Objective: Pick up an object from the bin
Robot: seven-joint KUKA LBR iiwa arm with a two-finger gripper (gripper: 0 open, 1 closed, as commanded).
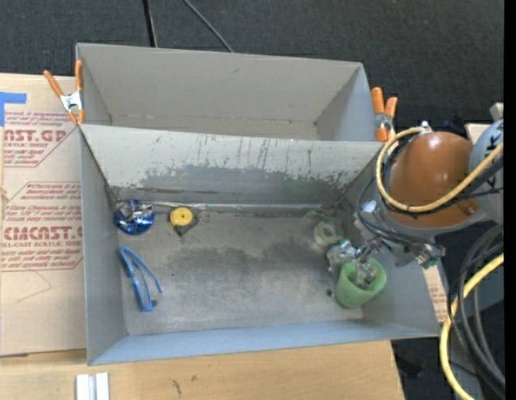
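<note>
Now, down low in the bin (241,333) with the pincer (358,263), tucked under the orange wrist cover (433,177) and right at the mouth of a green cup-shaped thing (354,290). Touching its upper rim or just inside it, by the look; cannot tell which. Cannot tell how far open either, nor whether anything gripped yet.

Directly beneath the pincer and a shade toward the near wall: that green cup, seemingly upright, mouth up, close to the corner on the arm's side. Round, so probably no long axis to line up with; straight down the likely line, with the rim as the place to bite.

Just beyond the pincer on the far side, a small pale ring-like piece (326,233), near the cup but apart from it. Then a wide stretch of bare grey floor. Well away from the pincer, across toward the opposite wall: a small yellow disc (181,217), a shiny blue ball (134,217) just past it, and nearer the front wall a blue thin-framed thing (141,279), perhaps spectacles.

Worth watching: side wall close by the cup, little room for a wide approach, and a light cup liable to tip or skid if nudged off-centre.
</note>
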